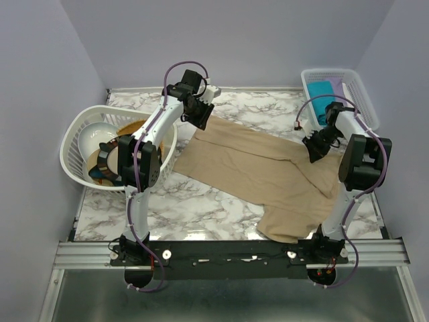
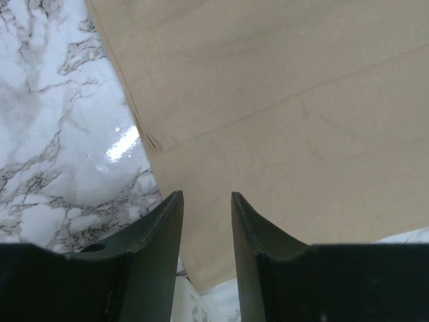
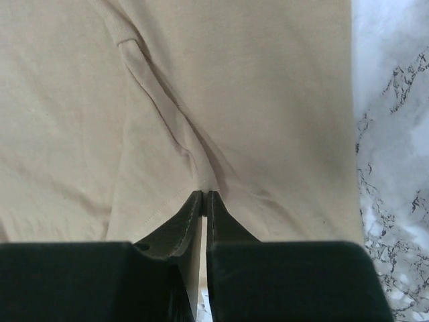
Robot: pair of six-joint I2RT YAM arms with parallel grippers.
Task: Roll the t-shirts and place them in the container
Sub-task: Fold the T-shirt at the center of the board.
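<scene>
There are several t-shirts in view. One large beige t-shirt (image 1: 261, 168) lies spread flat on the marble bench (image 1: 194, 208), running at a slant from the far middle to the near right, where its end lies bunched close to the right arm's base. Teal, purple and white ones lie folded in the white rectangular basket (image 1: 327, 70) at the far right corner. There are two baskets in all. The second is a round white one (image 1: 70, 144) on the left, holding a white bowl (image 1: 94, 139) and a tan plate (image 1: 124, 131).

Both arms are at the beige t-shirt, one at each end. The left arm rises from its base, reaches forward past the round basket and bends its wrist down over the shirt's far left corner. The left tool (image 2: 206, 196) is released. Its two fingers stand apart well above the cloth, near the hemmed edge, and the beige cloth shows flat and unpinched through the gap.

The right arm stands up from its base with the elbow raised on the right side. Its forearm comes back inward, so the wrist tips down onto the shirt's right edge. The right tool (image 3: 204, 194) is clenched on the beige t-shirt. Its fingertips are almost together, and creases in the cloth run up into a small pinch between them, beside a stitched hem.
</scene>
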